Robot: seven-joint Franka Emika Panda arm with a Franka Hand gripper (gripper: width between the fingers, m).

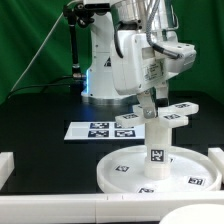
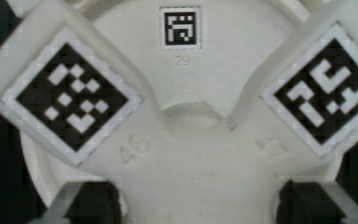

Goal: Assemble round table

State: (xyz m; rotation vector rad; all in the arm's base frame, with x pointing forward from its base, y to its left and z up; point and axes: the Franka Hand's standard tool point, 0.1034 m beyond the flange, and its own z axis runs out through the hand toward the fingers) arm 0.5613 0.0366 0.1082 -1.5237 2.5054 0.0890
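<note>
Gripping the cross-shaped foot piece [image 1: 166, 112] is what my gripper [image 1: 147, 108] seems to be doing, with the piece resting on top of the leg [image 1: 157, 138]. I am judging that from the wrist view, where the foot piece [image 2: 179, 120] is filling much of the picture and two dark fingers [image 2: 78, 200] are showing at its edge. I cannot see the fingertips clearly, so I am not fully sure how tight the hold is.

The leg is standing upright in the middle of the round disc [image 1: 190, 172], which is lying on the near part of the black table [image 1: 40, 115], toward the exterior view's right. The marker board [image 1: 100, 129] is lying farther back, near the robot base.

What could go wrong? I think the foot piece may be sitting a little off to one side of the leg. If I am pressing it like that, it could catch on the leg's top edge and tip the leg or slip in the fingers. Twisting too hard could also push the disc along the table.

I am finding some things hard to see. The arm is hiding part of the foot piece in the exterior view. The wrist view is blurry, and the leg is not showing there at all.
</note>
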